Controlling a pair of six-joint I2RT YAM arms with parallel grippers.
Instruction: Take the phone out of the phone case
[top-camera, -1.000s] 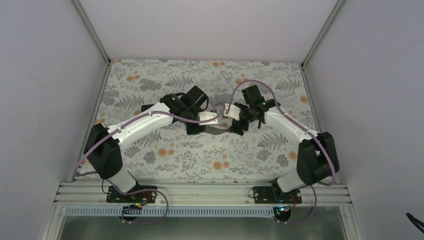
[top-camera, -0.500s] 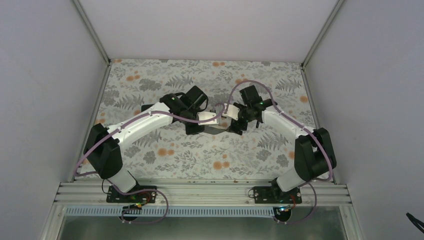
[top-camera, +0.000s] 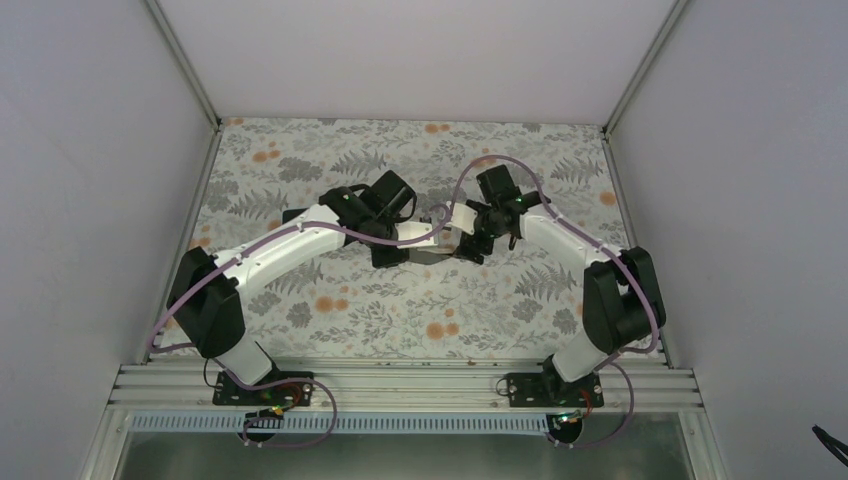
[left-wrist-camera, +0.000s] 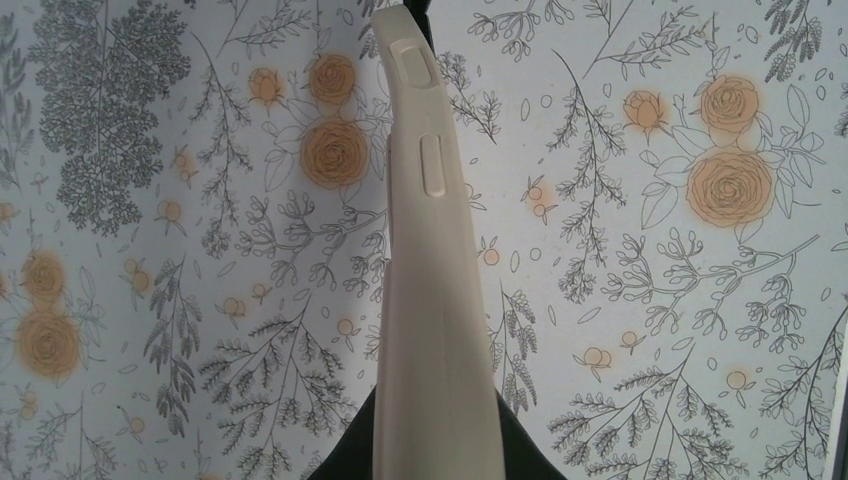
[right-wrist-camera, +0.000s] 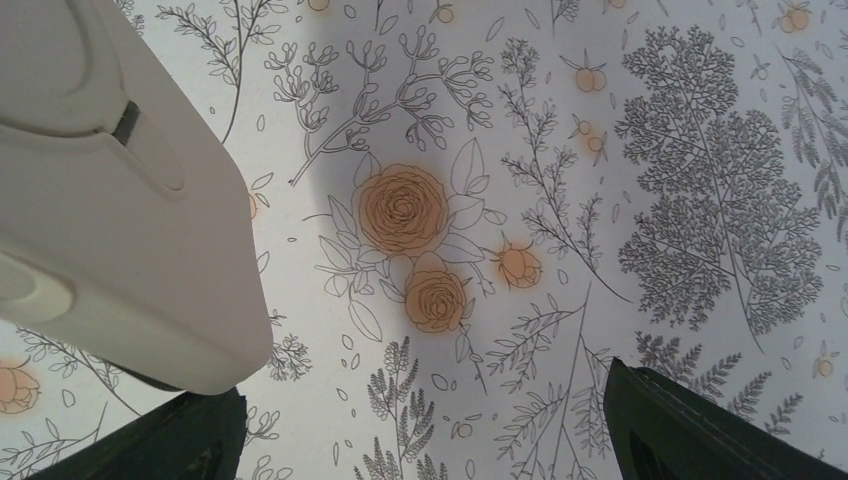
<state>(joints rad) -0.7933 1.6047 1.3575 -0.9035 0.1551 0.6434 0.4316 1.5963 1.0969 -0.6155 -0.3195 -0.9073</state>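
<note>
The cream phone case (top-camera: 428, 237) is held above the floral table between the two arms. In the left wrist view the case (left-wrist-camera: 432, 300) shows edge-on, with two side buttons, running up from between my dark fingers (left-wrist-camera: 345, 462). My left gripper (left-wrist-camera: 435, 435) is shut on it and also shows in the top view (top-camera: 400, 243). My right gripper (right-wrist-camera: 420, 385) is wide open, and it too shows in the top view (top-camera: 470, 238). A corner of the case (right-wrist-camera: 120, 220) lies just above its left finger (right-wrist-camera: 170, 440), not between the jaws. The phone itself cannot be told apart from the case.
The floral tablecloth (top-camera: 330, 300) covers the table. Grey walls with metal posts (top-camera: 185, 60) close in the left, right and back. An aluminium rail (top-camera: 400, 385) runs along the near edge by the arm bases.
My right gripper has moved left, closer to the end of the case. The dark underside seen below the case earlier is still in view. The left arm has hardly moved.
</note>
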